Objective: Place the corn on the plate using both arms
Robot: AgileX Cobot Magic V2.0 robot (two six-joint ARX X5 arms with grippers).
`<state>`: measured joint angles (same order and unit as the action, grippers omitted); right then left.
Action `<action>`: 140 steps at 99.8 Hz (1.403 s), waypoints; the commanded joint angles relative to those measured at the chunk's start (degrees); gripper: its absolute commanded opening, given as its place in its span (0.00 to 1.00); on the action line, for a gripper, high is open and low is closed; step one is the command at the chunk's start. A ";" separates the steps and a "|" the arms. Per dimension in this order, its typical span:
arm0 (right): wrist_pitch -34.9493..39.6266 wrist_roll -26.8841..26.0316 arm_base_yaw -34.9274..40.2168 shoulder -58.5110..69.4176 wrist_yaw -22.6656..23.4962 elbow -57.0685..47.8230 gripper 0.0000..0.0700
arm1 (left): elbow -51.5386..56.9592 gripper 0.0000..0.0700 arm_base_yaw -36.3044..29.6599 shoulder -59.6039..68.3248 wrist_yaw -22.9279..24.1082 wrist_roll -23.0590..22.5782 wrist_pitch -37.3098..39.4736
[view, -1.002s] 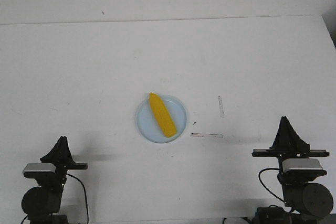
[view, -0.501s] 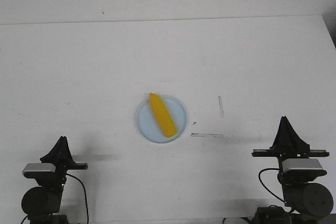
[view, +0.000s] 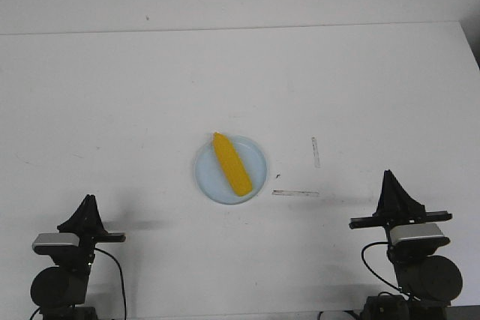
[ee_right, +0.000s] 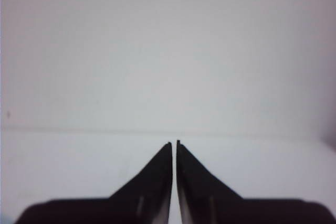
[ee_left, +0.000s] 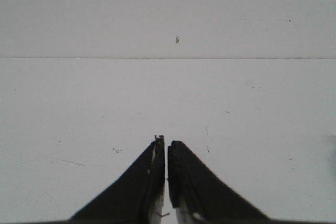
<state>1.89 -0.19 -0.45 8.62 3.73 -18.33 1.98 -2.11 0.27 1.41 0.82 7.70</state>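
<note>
The yellow corn (view: 231, 164) lies diagonally on the pale blue plate (view: 255, 183) in the middle of the white table, its pointed end toward the far left. My left gripper (view: 89, 198) sits at the near left edge, far from the plate; in the left wrist view it (ee_left: 166, 141) is shut and empty. My right gripper (view: 388, 174) sits at the near right, also far from the plate; in the right wrist view it (ee_right: 174, 142) is shut and empty. Neither wrist view shows the corn, but each shows a bit of the plate at its edge.
Two thin strips of clear tape lie on the table right of the plate, one upright (view: 316, 152) and one flat (view: 295, 193). The table's far edge (view: 240, 29) meets a white wall.
My right arm has shifted a little to the left and its gripper tip stands slightly lower in the front view. The left arm, the corn and the plate have not moved.
</note>
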 commanded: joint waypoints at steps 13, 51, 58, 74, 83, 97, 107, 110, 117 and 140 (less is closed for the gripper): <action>-4.22 0.24 0.31 -1.62 0.31 5.57 0.02 | -1.22 0.00 0.00 -0.09 0.11 0.07 0.96; -7.41 0.20 0.39 -8.57 -2.80 14.73 0.02 | -1.22 0.00 0.00 -0.09 0.11 0.07 0.96; -8.74 0.22 0.42 -8.55 -2.82 15.93 0.02 | -1.22 0.00 0.00 -0.09 0.11 0.07 0.96; -7.78 0.20 0.50 -8.57 -2.14 17.62 0.02 | -1.22 0.00 0.00 -0.09 0.13 0.07 0.98; -6.80 0.22 0.50 -8.57 -2.03 17.62 0.02 | -1.22 0.00 0.00 -0.09 0.11 0.07 0.98; -7.02 0.22 0.50 -8.57 -2.10 17.62 0.02 | -1.22 0.00 0.00 -0.09 0.11 0.07 0.96; -7.02 0.22 0.50 -8.57 -2.21 17.62 0.02 | -1.22 0.00 0.00 -0.09 0.11 0.07 0.94; -7.02 0.22 0.50 -8.57 -2.21 17.62 0.02 | -1.22 0.00 0.00 -0.09 0.11 0.07 0.98; -7.02 0.22 0.50 -8.57 -2.21 17.62 0.02 | -1.22 0.00 0.00 -0.09 0.11 0.07 0.94; -7.02 0.22 0.50 -8.57 -2.21 17.62 0.02 | -1.22 0.00 0.00 -0.09 0.11 0.07 0.96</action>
<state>-4.56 -0.19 -0.01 0.08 1.52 -0.86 1.98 -2.11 0.27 1.41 0.82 7.73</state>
